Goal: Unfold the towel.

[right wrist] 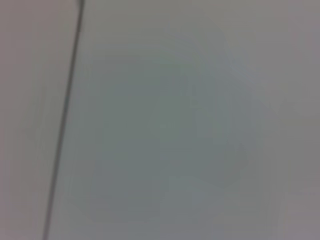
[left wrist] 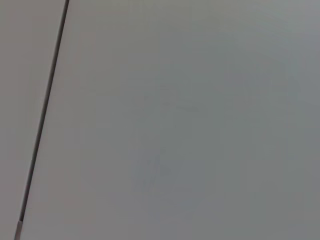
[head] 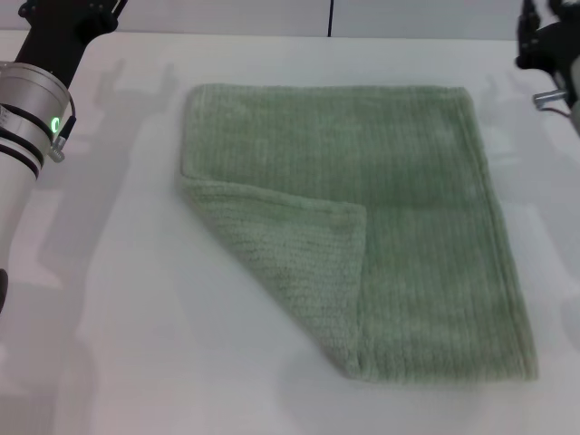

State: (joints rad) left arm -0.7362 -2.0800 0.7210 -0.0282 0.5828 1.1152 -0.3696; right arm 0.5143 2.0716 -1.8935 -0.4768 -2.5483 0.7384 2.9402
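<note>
Flanking towel, both arms raised.

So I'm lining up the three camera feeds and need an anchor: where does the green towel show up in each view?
Head view: the towel lies flat mid-table, its near-left corner folded over onto it.
Left wrist view: not in it; only a pale surface crossed by a thin dark line.
Right wrist view: not in it; the same kind of pale surface and dark line.
Shared landmark: that dark line, perhaps the seam at the head view's top edge, though I cannot confirm it.
</note>
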